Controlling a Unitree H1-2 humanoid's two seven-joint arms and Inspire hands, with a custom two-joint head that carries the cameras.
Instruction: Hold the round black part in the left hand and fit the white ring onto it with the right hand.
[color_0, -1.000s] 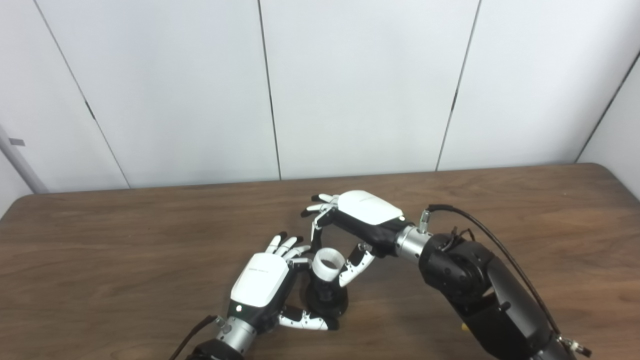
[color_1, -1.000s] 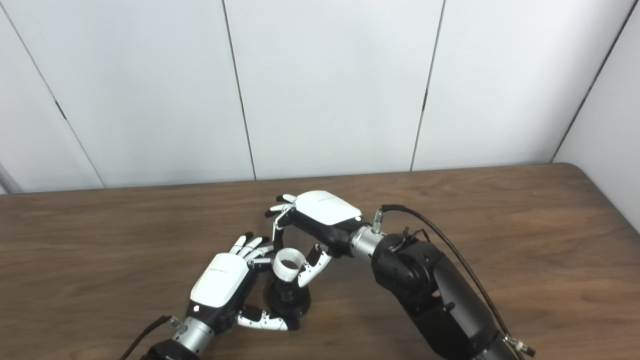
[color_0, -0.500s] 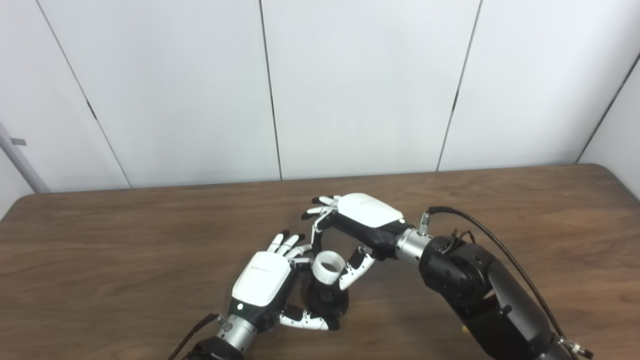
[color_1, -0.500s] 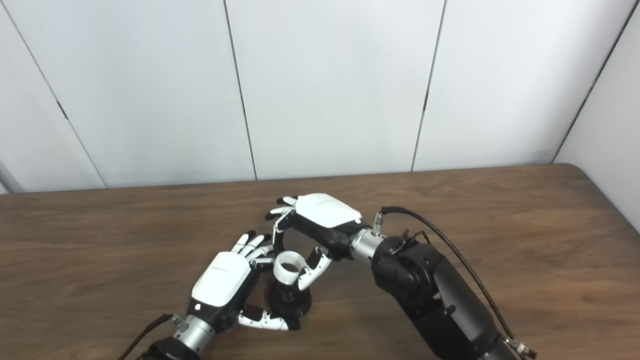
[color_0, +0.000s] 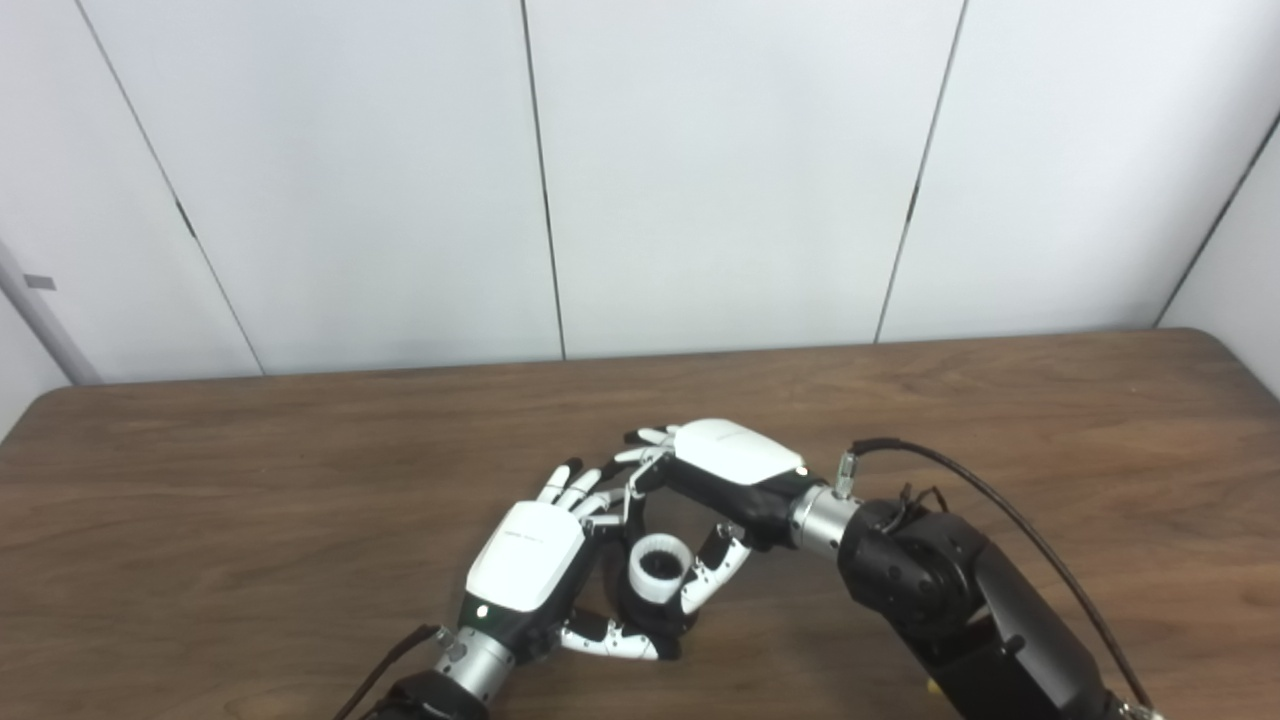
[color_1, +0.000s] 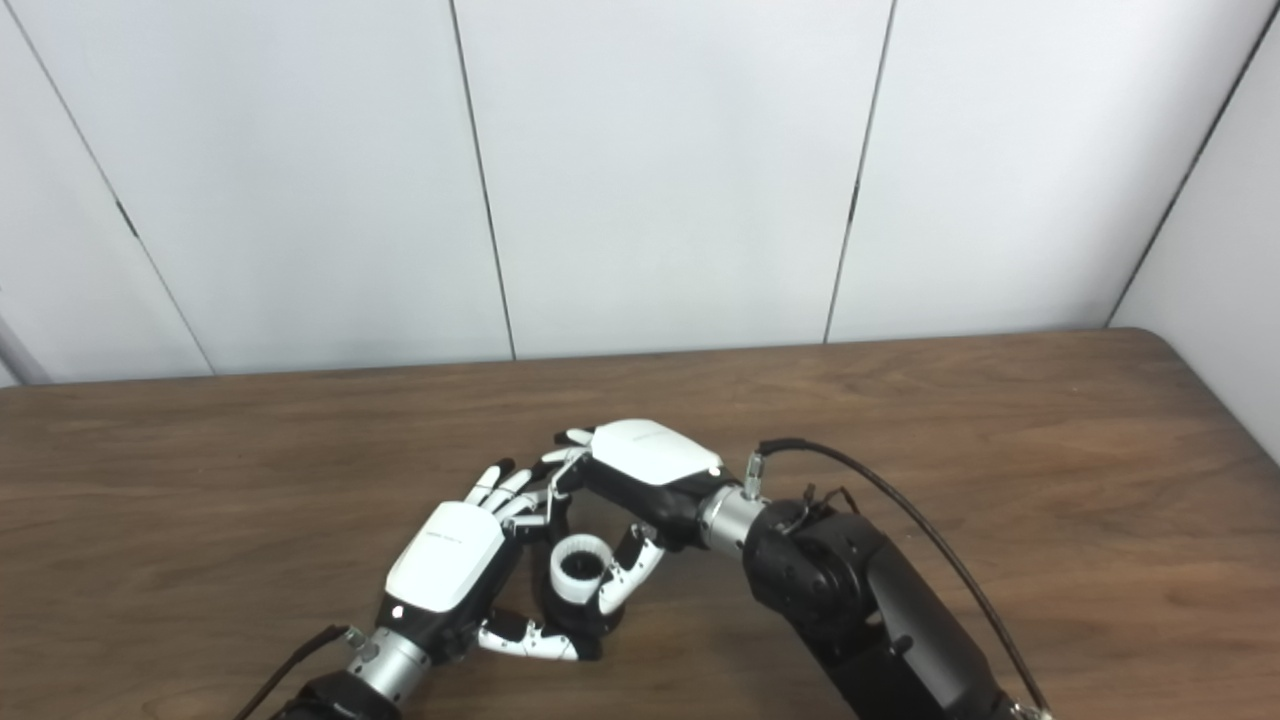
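Note:
The round black part (color_0: 640, 612) stands on the brown table near the front, mostly hidden by the white ring (color_0: 657, 572) now sitting low over it. My left hand (color_0: 527, 566) wraps the black part from the left, thumb curled under its base and fingers against its far side. My right hand (color_0: 722, 468) reaches in from the right, palm down, thumb and a finger pinching the ring's rim (color_1: 583, 569). The two hands touch above the part.
The wooden table (color_0: 250, 500) stretches wide to the left, right and back. A white panelled wall (color_0: 700, 170) rises behind its far edge. A black cable (color_0: 960, 480) loops off my right wrist.
My right hand has come down with the white ring, which now sits lower over the black part. My left hand has stayed in place.

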